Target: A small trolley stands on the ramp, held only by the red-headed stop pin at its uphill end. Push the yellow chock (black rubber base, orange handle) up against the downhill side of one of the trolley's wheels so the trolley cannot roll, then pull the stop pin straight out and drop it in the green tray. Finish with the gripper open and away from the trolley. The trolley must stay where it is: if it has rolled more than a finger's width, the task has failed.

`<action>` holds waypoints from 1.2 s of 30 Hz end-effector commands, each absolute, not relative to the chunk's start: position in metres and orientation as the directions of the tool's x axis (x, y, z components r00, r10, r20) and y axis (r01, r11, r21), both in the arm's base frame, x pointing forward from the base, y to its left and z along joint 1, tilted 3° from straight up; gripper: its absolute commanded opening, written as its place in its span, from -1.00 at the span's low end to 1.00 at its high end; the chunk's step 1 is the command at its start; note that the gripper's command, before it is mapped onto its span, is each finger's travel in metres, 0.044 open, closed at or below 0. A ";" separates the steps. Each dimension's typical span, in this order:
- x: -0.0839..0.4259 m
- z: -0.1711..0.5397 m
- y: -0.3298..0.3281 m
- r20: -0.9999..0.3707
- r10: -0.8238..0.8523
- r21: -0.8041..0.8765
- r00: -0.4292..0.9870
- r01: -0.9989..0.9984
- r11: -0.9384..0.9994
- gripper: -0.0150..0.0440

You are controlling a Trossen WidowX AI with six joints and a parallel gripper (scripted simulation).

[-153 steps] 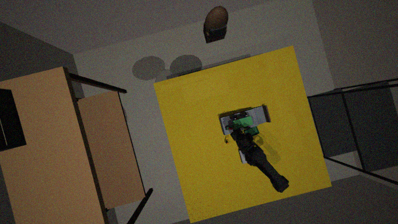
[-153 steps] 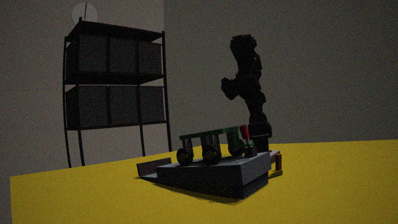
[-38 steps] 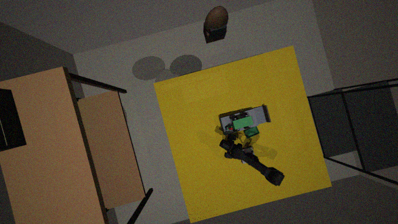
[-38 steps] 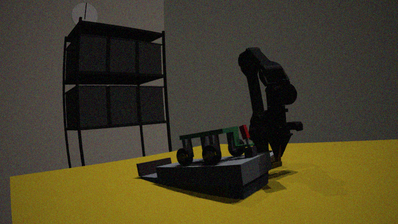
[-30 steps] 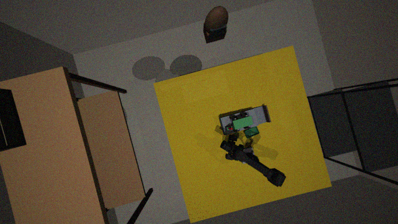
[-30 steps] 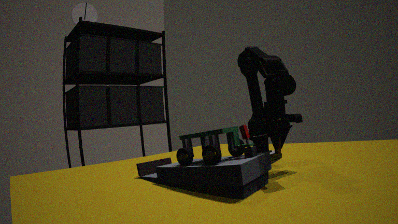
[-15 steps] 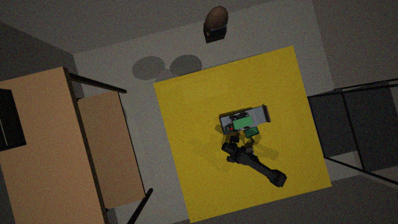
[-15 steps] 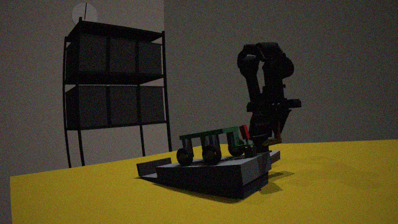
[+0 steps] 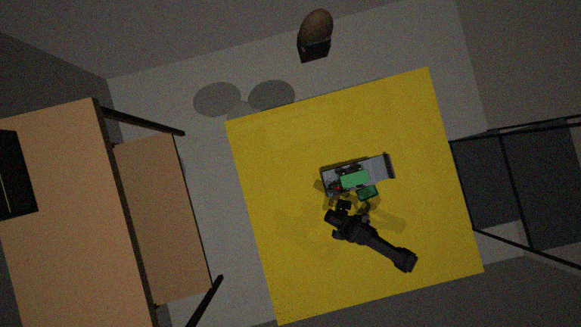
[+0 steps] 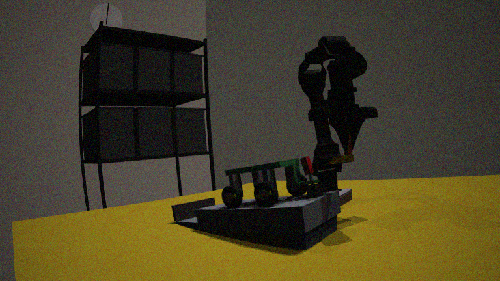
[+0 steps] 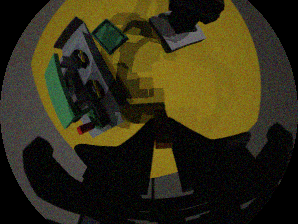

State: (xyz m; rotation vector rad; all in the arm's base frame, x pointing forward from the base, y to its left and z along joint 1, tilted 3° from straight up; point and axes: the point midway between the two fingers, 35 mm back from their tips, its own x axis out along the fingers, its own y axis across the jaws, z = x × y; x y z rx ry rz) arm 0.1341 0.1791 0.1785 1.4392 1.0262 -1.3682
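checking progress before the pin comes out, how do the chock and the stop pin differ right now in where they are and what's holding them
The chock hangs in the air, off the table, clamped by its orange handle in the shut gripper; the stop pin sits at the trolley's uphill end on the ramp, with nothing gripping it. The chock is yellow and orange; the pin's head is red. The chock touches no wheel; the pin stands against the trolley. Both are small beside the trolley.

Distant overhead, low side and close wrist views, ramp (image 10: 265, 213) shared
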 end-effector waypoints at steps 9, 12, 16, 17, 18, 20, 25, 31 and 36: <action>0.136 0.183 0.180 -0.998 -0.003 0.059 0.059 0.988 -0.142 -0.49; 0.136 0.183 0.180 -0.998 -0.002 0.059 0.059 0.997 -0.040 -0.49; 0.136 0.183 0.180 -0.998 -0.002 0.058 0.058 0.994 0.094 -0.49; 0.136 0.183 0.180 -0.998 -0.002 0.058 0.058 0.990 0.127 -0.49; 0.136 0.183 0.180 -0.998 -0.001 0.057 0.058 0.985 0.161 -0.49; 0.136 0.183 0.180 -0.998 -0.001 0.056 0.058 0.972 0.226 -0.49; 0.136 0.183 0.180 -0.998 0.000 0.053 0.058 0.921 0.386 -0.49; 0.136 0.183 0.180 -0.998 0.000 0.048 0.057 0.825 0.563 -0.49; 0.136 0.183 0.180 -0.998 0.000 0.041 0.057 0.717 0.696 -0.49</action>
